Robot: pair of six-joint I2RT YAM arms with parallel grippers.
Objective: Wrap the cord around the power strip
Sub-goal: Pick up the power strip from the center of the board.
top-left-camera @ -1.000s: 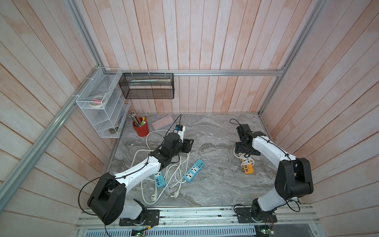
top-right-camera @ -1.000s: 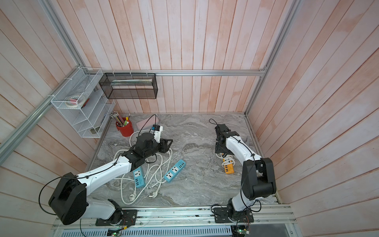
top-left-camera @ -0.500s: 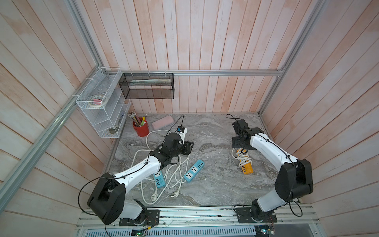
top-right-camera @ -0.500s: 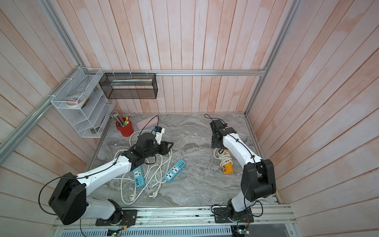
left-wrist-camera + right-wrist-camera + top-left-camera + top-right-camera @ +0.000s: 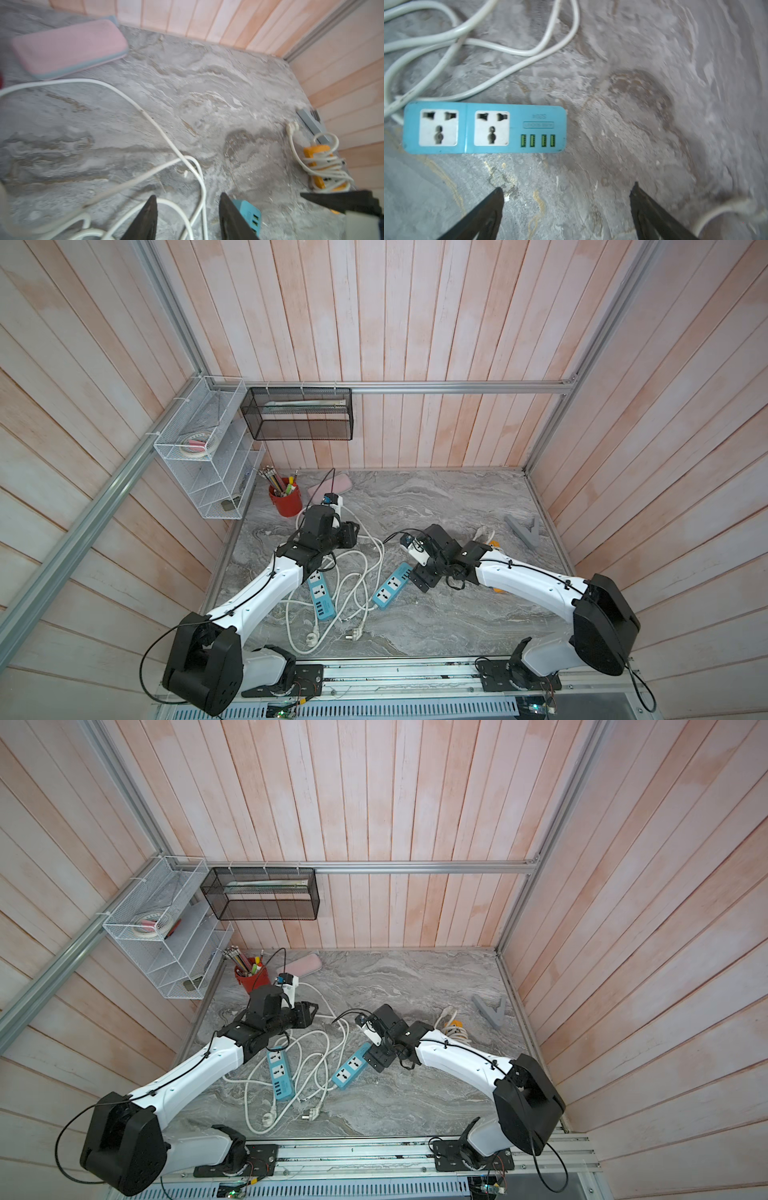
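– So where did the strip (image 5: 484, 128) lie?
– Flat on the table (image 5: 633, 104), sockets up, just ahead of the right gripper (image 5: 566, 189), whose jaws stood wide apart and empty.
– And the cord (image 5: 512, 49)?
– Loose in white loops beside it, not yet wound on. The left gripper (image 5: 188, 199) hung over those loops, jaws partly apart, clamping nothing.

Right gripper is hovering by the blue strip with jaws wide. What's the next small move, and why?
Probably ease the right gripper forward and down to straddle the USB end of the blue power strip. Its jaws stand open and empty, the strip lies flat just beyond the fingertips, and its white cord lies loose beside it, not yet wrapped.
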